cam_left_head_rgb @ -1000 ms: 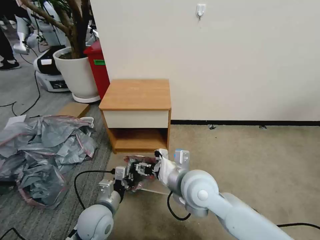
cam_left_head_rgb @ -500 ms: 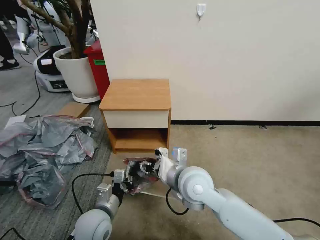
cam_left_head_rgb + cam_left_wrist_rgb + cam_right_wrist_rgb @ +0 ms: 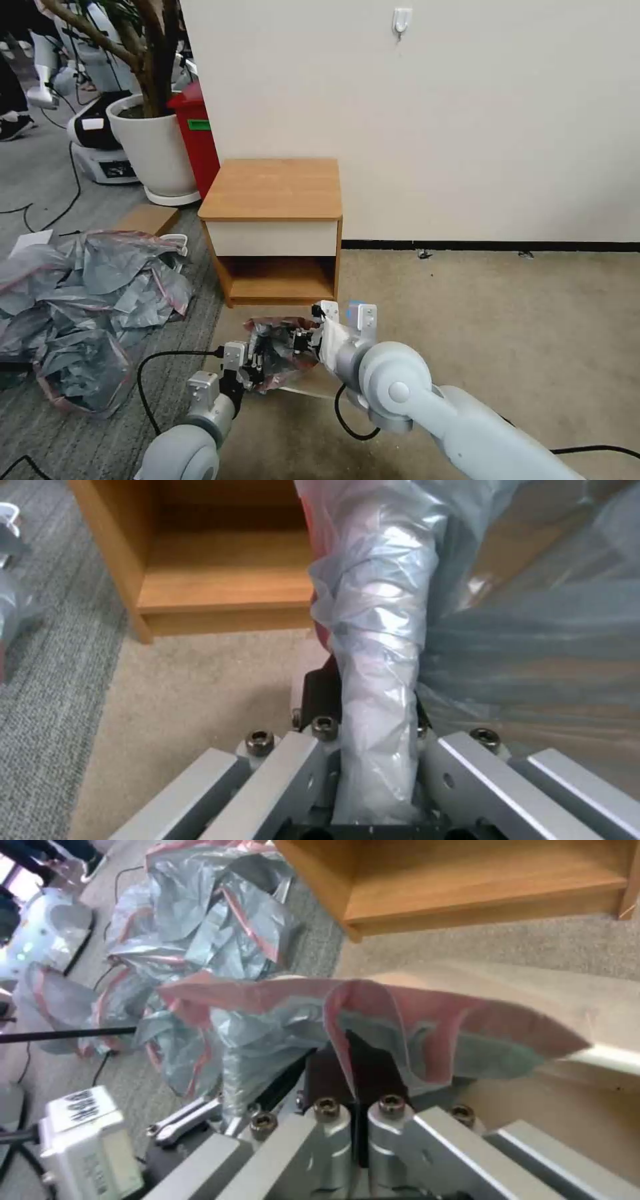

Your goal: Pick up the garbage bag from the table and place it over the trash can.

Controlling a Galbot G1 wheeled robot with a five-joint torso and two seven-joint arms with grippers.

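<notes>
Because the garbage bag (image 3: pixel 280 350), a thin, crinkly, grey translucent plastic film with a pink-red edge band, has almost no weight and no stiffness, it should be treated as a limp sheet that sags, folds and slips wherever it is not clamped. It is suspended low in front of the table (image 3: pixel 273 190), a small light-brown wooden bedside cabinet with a cream drawer front, just forward of that cabinet's open shelf recess and above the beige carpet.

The left gripper (image 3: pixel 373 780) has its fingers pressed together on a bunched, rope-like gather of the film. The right gripper (image 3: pixel 353 1100) has its fingers pinched on a fold of the pink-red band, on the side of the bag farther from the heap of grey plastic bags (image 3: pixel 87 300).

The band is judged the correct place to hold: it marks the mouth and appears slightly firmer than the body film. Two grips set apart along it should let the mouth be spread. The film is likely to tear or slide out under a sharp pull. The cream rim (image 3: pixel 600 1057) beneath the bag is probably the trash can.
</notes>
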